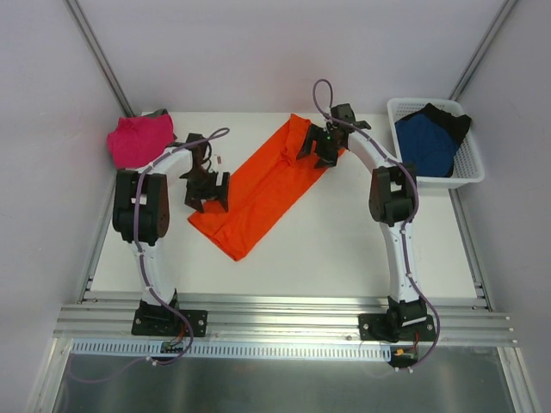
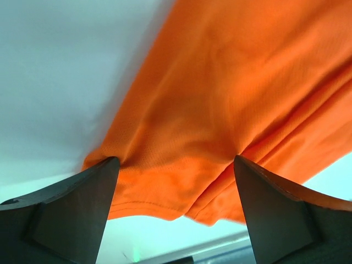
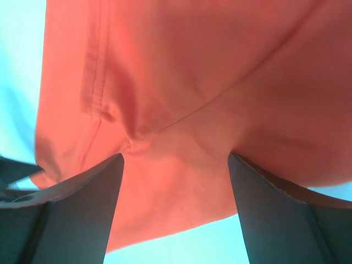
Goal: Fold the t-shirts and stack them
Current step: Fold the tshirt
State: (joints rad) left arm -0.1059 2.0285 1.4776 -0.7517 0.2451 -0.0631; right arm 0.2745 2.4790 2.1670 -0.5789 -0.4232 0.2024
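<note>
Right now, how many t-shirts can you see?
4: orange shirt spread mid-table; pink shirt folded at the far left corner; blue shirt in the white basket, black shirt behind it. More may be hidden.

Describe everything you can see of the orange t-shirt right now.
The orange t-shirt is bright, thin, fine-knit cloth, folded into a long narrow band lying flat and diagonally on the white table, from near-left to far-right. A stitched hem shows at the far end, and soft creases run along it. The left gripper meets its near-left edge, the right gripper its far end. Both sets of jaws stand wide, tips seemingly pressing the cloth, not pinching it.
</note>
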